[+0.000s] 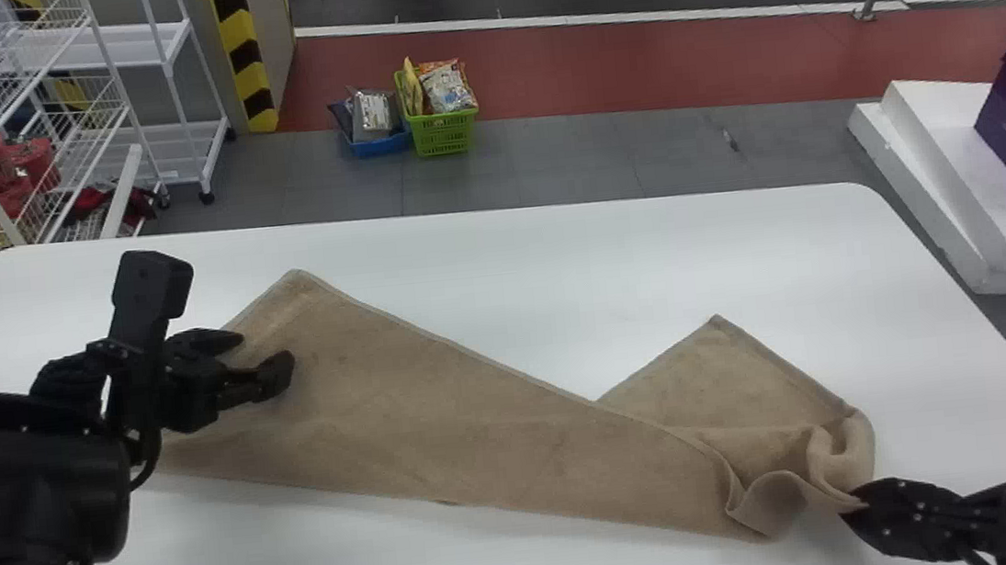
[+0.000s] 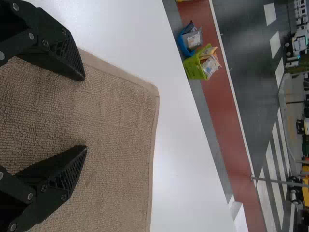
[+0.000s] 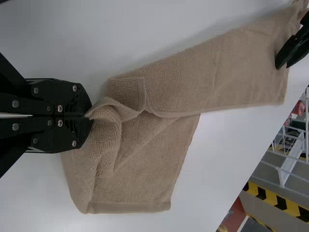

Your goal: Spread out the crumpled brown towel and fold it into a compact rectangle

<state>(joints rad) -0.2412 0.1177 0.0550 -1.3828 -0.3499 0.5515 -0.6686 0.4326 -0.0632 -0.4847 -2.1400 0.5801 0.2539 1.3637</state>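
Left gripper [image 1: 266, 352]: wide open, over the left end of the brown towel [image 1: 442, 417]
Right gripper [image 1: 855, 504]: clamped on a towel bit, toward the tabletop's [image 1: 501, 264] right edge
Towel: slants across the tabletop, kinda bunched up right

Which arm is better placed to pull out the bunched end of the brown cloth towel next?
Probably the right. The right black gripper is closed on the bunched end of the brown cloth towel, while the left black gripper stands open over the flatter opposite end.
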